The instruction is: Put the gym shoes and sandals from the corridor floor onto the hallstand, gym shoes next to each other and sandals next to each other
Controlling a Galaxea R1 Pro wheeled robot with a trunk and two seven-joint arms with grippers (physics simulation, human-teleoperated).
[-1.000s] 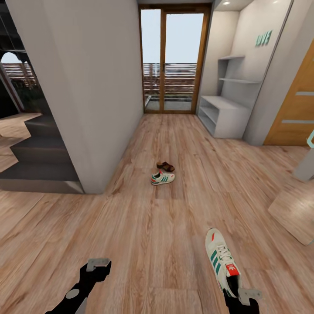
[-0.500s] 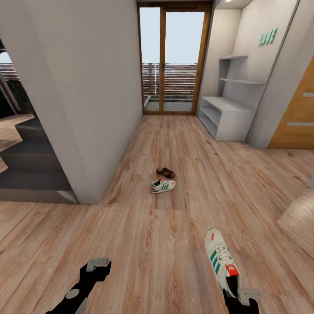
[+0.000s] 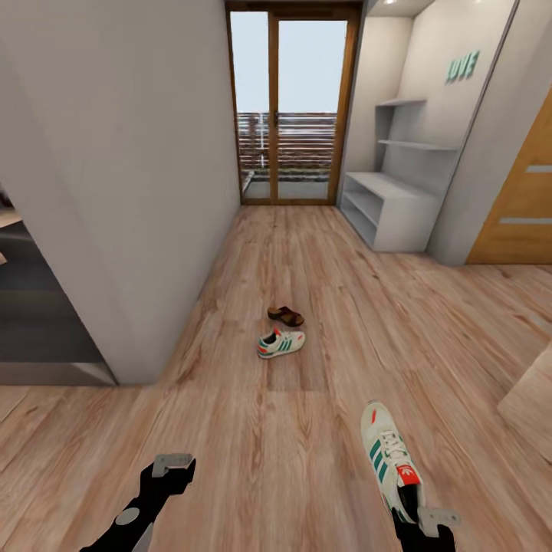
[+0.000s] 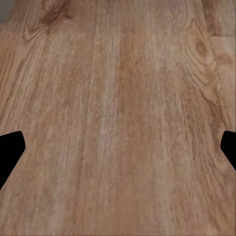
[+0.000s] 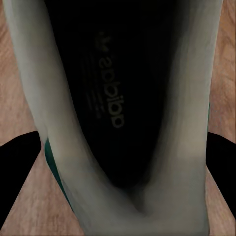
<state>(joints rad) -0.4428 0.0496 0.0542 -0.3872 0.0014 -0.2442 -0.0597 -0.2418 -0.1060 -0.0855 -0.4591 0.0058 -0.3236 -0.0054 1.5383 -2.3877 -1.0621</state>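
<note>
Our right gripper is clamped on the heel of one gym shoe, toe pointing away from the fingers. Our left gripper hangs empty, fingers apart, above the corridor floor. Well beyond both lie the second gym shoe and a sandal; farther right stands the hallstand.

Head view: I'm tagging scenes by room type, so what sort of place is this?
Likely a home entrance corridor: light brown wood-plank floor, wood-framed glass door at its far end, and a pale grey shoe rack bench against the wall.
</note>
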